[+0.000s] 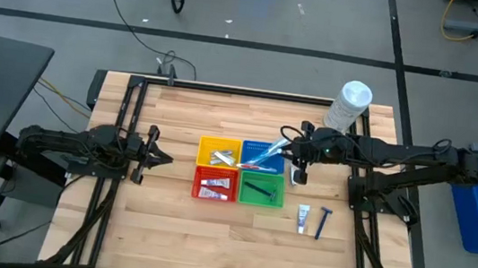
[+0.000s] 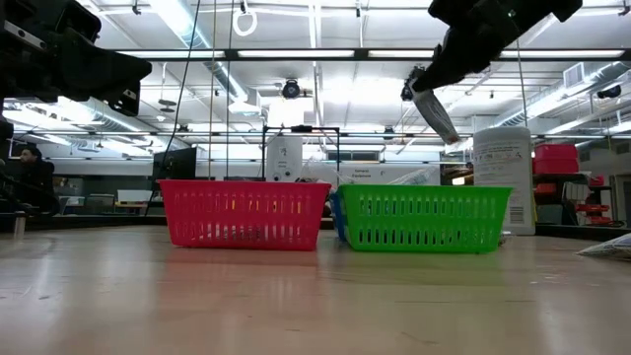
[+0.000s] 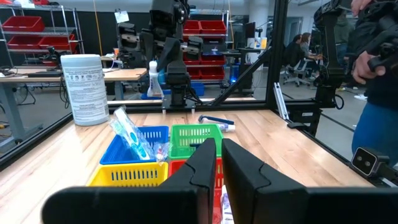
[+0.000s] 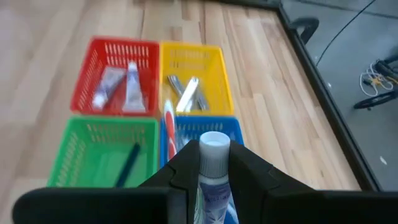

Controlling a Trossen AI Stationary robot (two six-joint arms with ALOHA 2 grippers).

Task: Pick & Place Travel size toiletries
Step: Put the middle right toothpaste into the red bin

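While the wooden counter (image 1: 182, 236) carries everything, the biggest thing on it is the white wipes canister (image 1: 349, 105) near the far right corner. At the middle sit four small baskets in a square: yellow basket (image 1: 219, 152) and blue basket (image 1: 263, 154) on the far side, red basket (image 1: 214, 184) and green basket (image 1: 261, 190) on the near side. My right gripper (image 1: 293, 155) hangs above the blue basket's right edge, jaws closed on a small white-capped tube (image 4: 212, 171). My left gripper (image 1: 160, 157) waits to the left of the baskets, jaws nearly together with nothing between them. Bagged toothbrushes (image 1: 261, 155) stick out of the blue basket, tubes (image 1: 213, 184) lie in the red, silvery packets (image 1: 224, 158) in the yellow, a dark razor (image 1: 259, 190) in the green. Right of the baskets, another tube (image 1: 302, 218) and a blue razor (image 1: 323, 222) lie loose, just beside each other.
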